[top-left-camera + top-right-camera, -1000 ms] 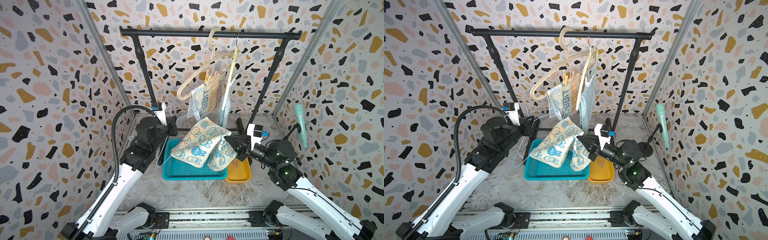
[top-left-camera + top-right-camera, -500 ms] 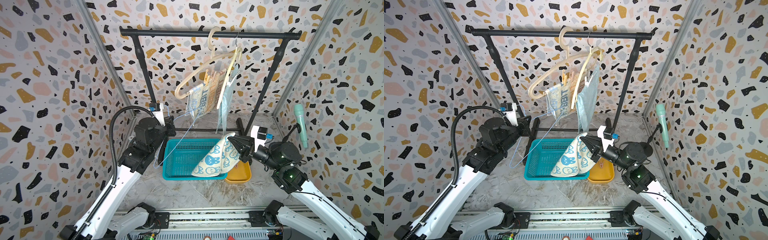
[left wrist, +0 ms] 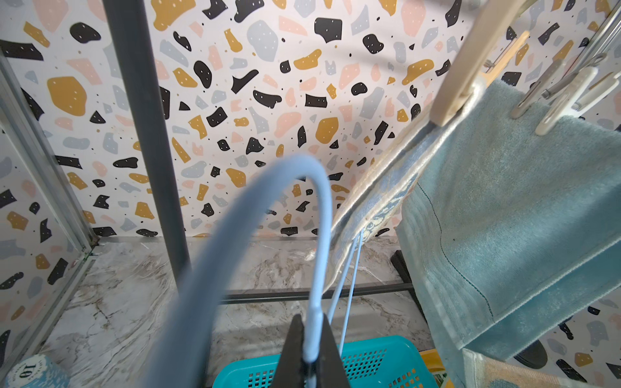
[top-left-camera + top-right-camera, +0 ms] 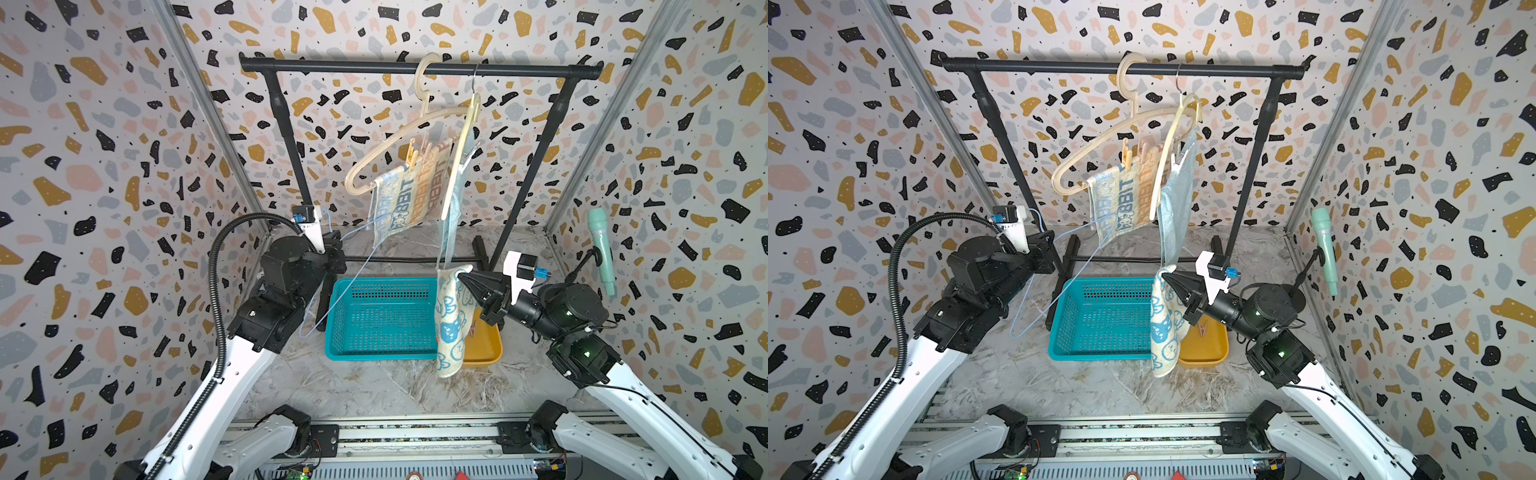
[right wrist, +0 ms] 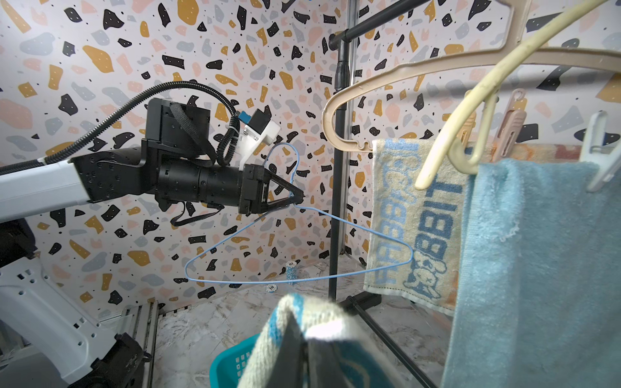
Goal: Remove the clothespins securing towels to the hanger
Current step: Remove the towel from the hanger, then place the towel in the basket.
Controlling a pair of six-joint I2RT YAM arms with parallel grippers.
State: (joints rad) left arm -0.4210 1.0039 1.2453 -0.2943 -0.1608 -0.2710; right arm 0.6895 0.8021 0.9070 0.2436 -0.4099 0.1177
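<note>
My right gripper (image 4: pixel 460 276) (image 5: pixel 302 336) is shut on the top corner of the cream towel (image 4: pixel 451 328) with blue animals. This towel hangs limp at the basket's right edge. My left gripper (image 4: pixel 340 240) (image 3: pixel 311 317) is shut on the neck of a bare blue wire hanger (image 3: pixel 323 235). On the rail, a beige hanger (image 4: pixel 399 137) carries the striped RABBIT towel (image 4: pixel 409 199), pinned by orange (image 4: pixel 411 156) and pink clothespins (image 5: pixel 510 124). Beside it a cream hanger (image 4: pixel 461 158) holds the light-blue towel (image 4: pixel 1175 216) under white clothespins (image 3: pixel 568 100).
A teal basket (image 4: pixel 382 353) stands on the floor between the arms, with a yellow tray (image 4: pixel 484 353) to its right holding clothespins. The black rack (image 4: pixel 415 68) spans the back. A mint microphone (image 4: pixel 600 245) stands at the right wall.
The cream towel was stretched between the wire hanger and my right gripper. It has come off the hanger and now droops from the right gripper alone. The left arm drew back slightly.
</note>
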